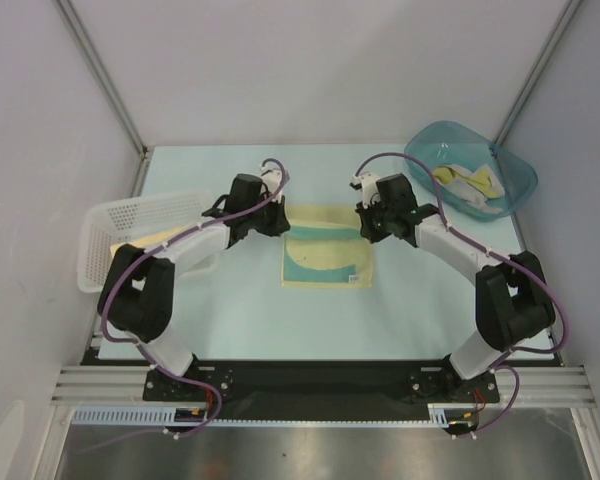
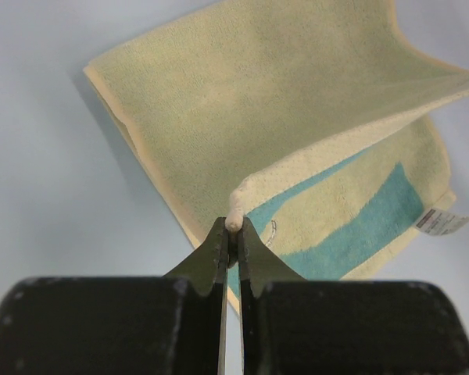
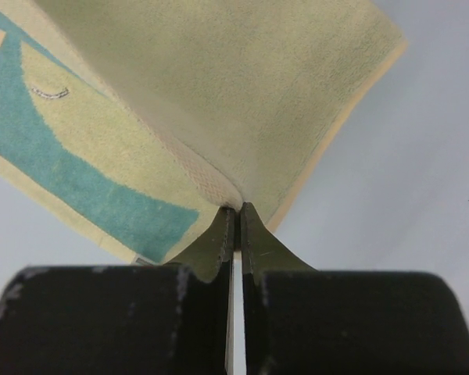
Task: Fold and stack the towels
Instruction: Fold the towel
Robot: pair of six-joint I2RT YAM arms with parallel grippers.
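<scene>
Pale yellow towel (image 1: 325,258) with teal print lies left of the teal tub (image 1: 515,165), seen from above, my left gripper (image 1: 280,224) and right gripper (image 1: 366,224) at its far edge. Left wrist: jaws pinch one lifted corner. Right wrist: likewise. I'd carry both corners level and match the edges.

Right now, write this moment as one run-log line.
left claw: shut on towel corner | right claw: shut on towel corner | towel: far edge lifted

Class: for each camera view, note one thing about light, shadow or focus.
Top view: soft, even light, with the towel sharp. Left wrist view: the left tool is dark with little detail, while the towel weave is crisp. Right wrist view: the right tool is dark too, and the raised towel fold looks slightly soft.
</scene>
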